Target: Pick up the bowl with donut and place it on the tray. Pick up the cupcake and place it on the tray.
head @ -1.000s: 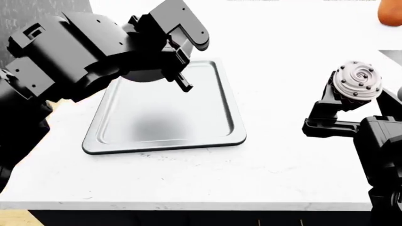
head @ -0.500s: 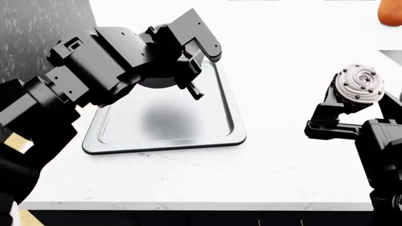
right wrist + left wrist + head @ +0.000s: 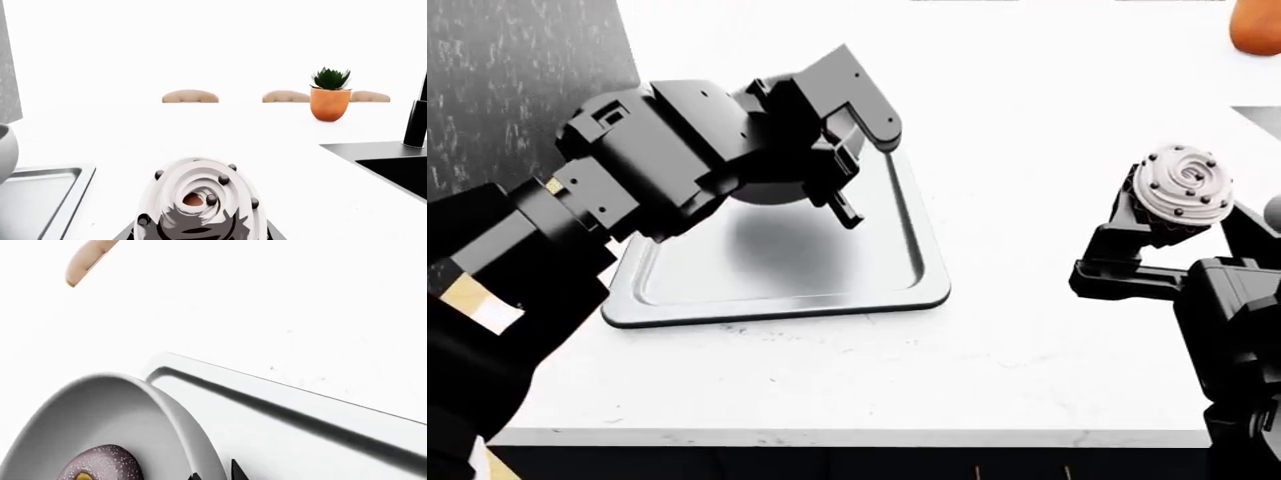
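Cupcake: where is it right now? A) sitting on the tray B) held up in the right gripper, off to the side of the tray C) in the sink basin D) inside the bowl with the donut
B. In the head view the cupcake is raised above the counter in the right gripper, well clear of the tray; the right wrist view shows it close up at that gripper too.
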Tool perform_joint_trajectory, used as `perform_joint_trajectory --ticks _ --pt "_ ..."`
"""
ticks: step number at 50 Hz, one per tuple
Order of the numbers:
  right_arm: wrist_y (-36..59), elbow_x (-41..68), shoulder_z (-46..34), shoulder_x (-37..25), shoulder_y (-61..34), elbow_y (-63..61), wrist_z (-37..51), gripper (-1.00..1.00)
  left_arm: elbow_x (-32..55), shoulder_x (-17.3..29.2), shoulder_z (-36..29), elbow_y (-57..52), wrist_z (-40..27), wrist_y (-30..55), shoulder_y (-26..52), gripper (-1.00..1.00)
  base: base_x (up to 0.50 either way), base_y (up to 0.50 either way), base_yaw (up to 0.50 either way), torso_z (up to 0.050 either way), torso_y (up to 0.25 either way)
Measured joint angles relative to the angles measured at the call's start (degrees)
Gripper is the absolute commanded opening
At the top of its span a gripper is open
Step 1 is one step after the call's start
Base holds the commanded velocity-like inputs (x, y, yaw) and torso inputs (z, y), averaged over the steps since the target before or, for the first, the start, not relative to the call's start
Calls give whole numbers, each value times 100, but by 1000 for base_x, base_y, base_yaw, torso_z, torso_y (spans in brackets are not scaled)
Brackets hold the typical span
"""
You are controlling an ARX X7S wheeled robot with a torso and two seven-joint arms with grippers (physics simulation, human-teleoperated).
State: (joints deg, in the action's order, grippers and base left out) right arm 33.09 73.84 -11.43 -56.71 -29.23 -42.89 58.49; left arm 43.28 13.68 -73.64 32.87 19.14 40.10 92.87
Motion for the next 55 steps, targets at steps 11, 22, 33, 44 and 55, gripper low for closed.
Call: perform_joint_trajectory --ticks 11,22,33,44,55 --pt "-31 -29 8 13 44 16 -27 -100 -3 -19 -16 42 13 10 -41 -100 0 0 0 1 2" --pt "-69 -77 11 34 96 42 -64 -100 -17 -46 -29 102 9 13 -69 -100 0 0 0 0 1" --pt "-124 -129 34 43 172 61 -99 -100 -141 -91 23 178 -53 -45 -25 100 0 0 0 0 0" --pt "-156 -187 26 74 208 100 -148 -100 -182 -101 55 196 -79 -61 3 100 0 0 0 0 0" --pt "-163 -149 45 61 202 84 -160 -100 44 105 273 -196 -231 163 102 100 0 0 0 0 0"
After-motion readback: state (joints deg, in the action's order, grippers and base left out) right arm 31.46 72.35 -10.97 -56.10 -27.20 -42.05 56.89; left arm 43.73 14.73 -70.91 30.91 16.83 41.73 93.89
